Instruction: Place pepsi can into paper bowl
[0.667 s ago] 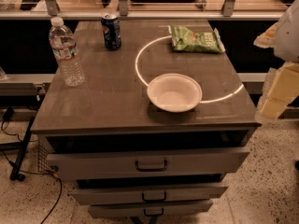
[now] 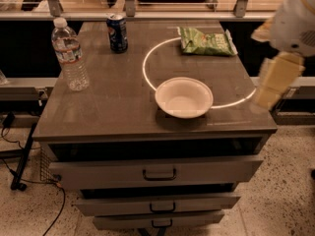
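The pepsi can (image 2: 117,32), dark blue with a silver top, stands upright at the back left of the grey cabinet top (image 2: 108,107). The paper bowl (image 2: 184,97), white, round and empty, sits near the front middle. My gripper (image 2: 274,82) hangs blurred at the right edge of the view, beside the cabinet top's right edge. It is to the right of the bowl and far from the can, and it holds nothing that I can see.
A clear water bottle (image 2: 70,54) stands at the left edge. A green snack bag (image 2: 205,41) lies at the back right. A bright ring of light (image 2: 147,75) curves across the top. Drawers (image 2: 157,172) sit below, the top one slightly open.
My gripper has moved a little left and up, in toward the cabinet's right edge. The can, bowl, bottle and bag have not moved.
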`<action>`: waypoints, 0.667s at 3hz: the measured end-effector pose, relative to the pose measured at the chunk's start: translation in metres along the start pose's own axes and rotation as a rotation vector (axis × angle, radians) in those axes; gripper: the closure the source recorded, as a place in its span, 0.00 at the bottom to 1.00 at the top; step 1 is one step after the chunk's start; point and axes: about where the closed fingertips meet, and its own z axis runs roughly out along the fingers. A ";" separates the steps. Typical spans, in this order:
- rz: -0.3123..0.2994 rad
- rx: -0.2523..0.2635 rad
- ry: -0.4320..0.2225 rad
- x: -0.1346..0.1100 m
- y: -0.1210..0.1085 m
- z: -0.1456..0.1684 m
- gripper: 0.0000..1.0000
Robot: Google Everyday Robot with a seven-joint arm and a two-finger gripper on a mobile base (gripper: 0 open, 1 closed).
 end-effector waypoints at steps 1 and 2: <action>-0.081 0.021 -0.150 -0.078 -0.078 0.033 0.00; -0.112 0.040 -0.274 -0.136 -0.127 0.054 0.00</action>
